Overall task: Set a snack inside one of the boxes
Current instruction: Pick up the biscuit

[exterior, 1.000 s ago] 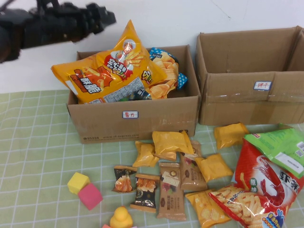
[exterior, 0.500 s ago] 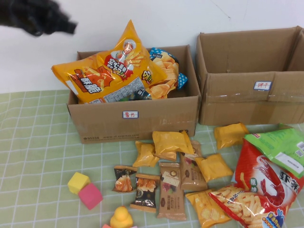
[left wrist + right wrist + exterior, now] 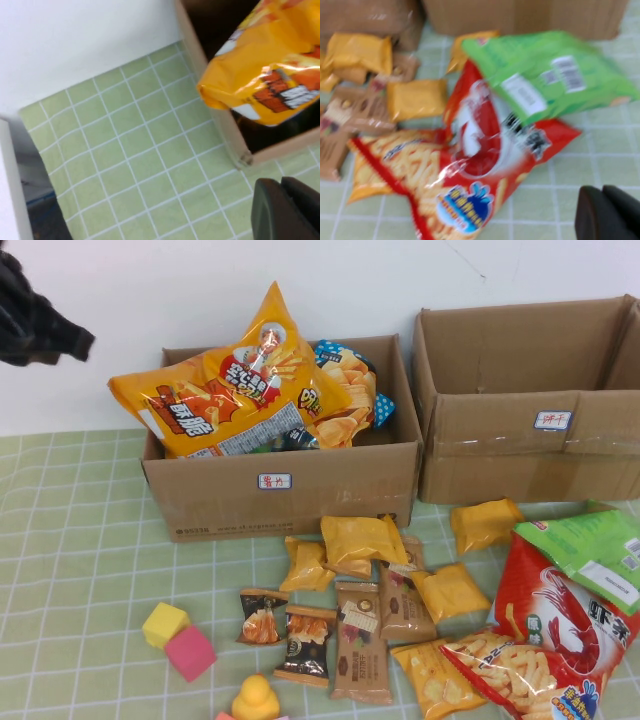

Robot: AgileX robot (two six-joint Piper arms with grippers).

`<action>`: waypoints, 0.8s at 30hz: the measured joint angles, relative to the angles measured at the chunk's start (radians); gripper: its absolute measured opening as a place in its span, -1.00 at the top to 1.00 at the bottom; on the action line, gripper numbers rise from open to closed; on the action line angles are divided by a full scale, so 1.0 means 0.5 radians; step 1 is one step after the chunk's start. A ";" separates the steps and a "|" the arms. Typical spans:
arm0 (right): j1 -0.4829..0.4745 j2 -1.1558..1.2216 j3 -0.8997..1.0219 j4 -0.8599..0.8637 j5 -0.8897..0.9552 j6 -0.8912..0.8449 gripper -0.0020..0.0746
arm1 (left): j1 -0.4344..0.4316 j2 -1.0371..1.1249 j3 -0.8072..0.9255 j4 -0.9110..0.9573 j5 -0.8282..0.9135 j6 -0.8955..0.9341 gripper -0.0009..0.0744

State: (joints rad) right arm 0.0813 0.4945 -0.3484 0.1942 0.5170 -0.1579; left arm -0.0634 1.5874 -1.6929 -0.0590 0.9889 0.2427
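Two brown cardboard boxes stand at the back. The left box is heaped with big orange chip bags; the right box looks empty inside. Loose snacks lie in front: small yellow packs, brown packs, a red shrimp-chip bag and a green bag. My left gripper hangs high at the far left, clear of the left box, shut and empty; in its wrist view it is above the mat by the box corner. My right gripper is shut and empty near the red bag.
A yellow block, a pink block and a yellow toy duck sit on the green checked mat at the front left. A white wall runs behind the boxes. The green bag overlaps the red bag.
My left arm has swung left, from above the left box's back corner to the picture's left edge. The bags in the box and the snacks on the mat have not moved.
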 joint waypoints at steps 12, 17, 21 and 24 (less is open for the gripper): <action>0.181 0.275 -0.009 0.440 -0.033 -0.454 0.95 | 0.000 -1.027 1.101 -0.009 -0.401 -0.019 0.98; 0.236 0.381 -0.020 0.755 -0.056 -0.848 0.95 | 0.000 -1.492 1.687 -0.084 -0.624 -0.048 0.98; 0.256 0.575 -0.108 0.936 -0.059 -1.070 0.95 | 0.000 -1.812 2.137 -0.135 -0.779 -0.051 0.98; 0.256 0.800 -0.254 0.955 -0.047 -1.111 0.95 | 0.000 -1.985 2.369 -0.140 -0.825 -0.051 0.98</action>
State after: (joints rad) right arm 0.2095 0.8942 -0.4752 0.6719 0.4936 -0.7132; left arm -0.0634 0.5947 -0.5084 -0.1289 0.5763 0.2173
